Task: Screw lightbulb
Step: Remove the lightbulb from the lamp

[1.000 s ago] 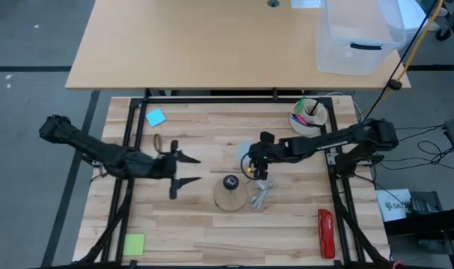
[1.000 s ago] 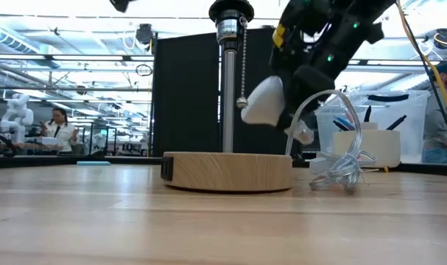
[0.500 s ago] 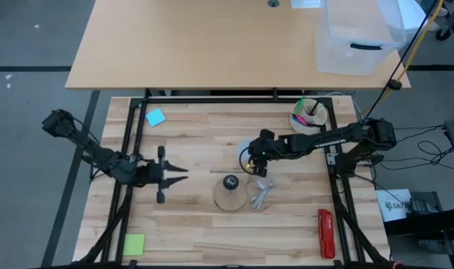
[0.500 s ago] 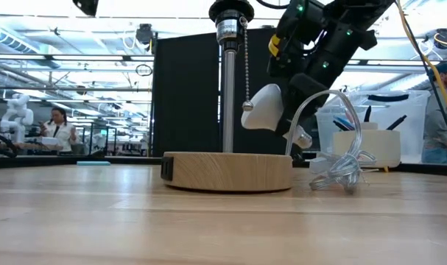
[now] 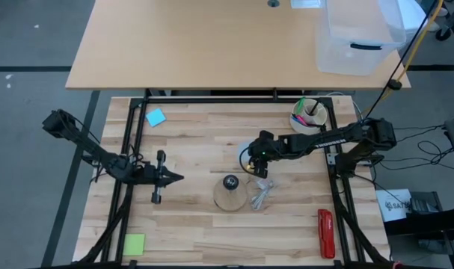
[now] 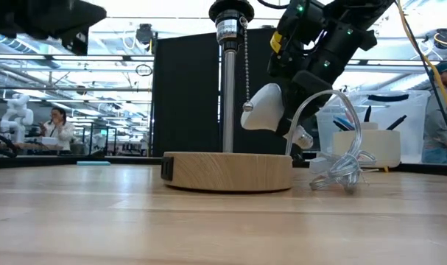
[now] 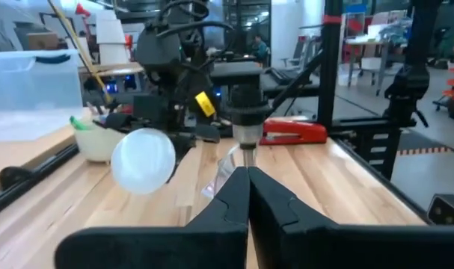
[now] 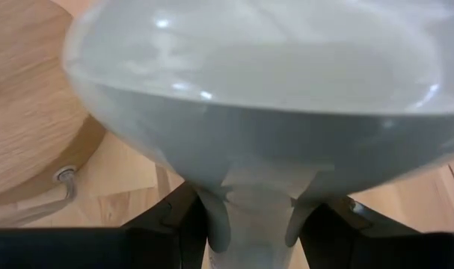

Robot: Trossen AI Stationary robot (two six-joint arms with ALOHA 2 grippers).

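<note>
The lightbulb (image 6: 266, 107) sits a little right of the middle of the low view, up in the air above the table. Its round white globe points to the left and its neck runs back between the fingers of the right gripper (image 6: 293, 121), which is grasping it. In the right wrist view the globe (image 8: 264, 90) fills most of the frame, with the dark fingers (image 8: 183, 221) pressed on both sides of the neck. In the high view the bulb (image 5: 244, 154) is near the middle of the frame, just up and right of the wooden base (image 5: 230, 193).

That wooden base (image 6: 229, 170) lies flat on the table, with a metal pole (image 6: 228, 81) standing straight up from it – a bead chain (image 6: 247, 66) hangs beside the pole. A bunch of clear cord (image 6: 341, 163) lies just right of the base.

The left gripper (image 5: 173, 178) is at the lower left of the high view, well apart from the bulb, with its jaws clenched tight on nothing. In the left wrist view its two fingers (image 7: 248, 196) touch each other.

A white cup of pens (image 5: 309, 116) stands at the upper right, and a red stapler (image 5: 326, 232) lies at the lower right.
</note>
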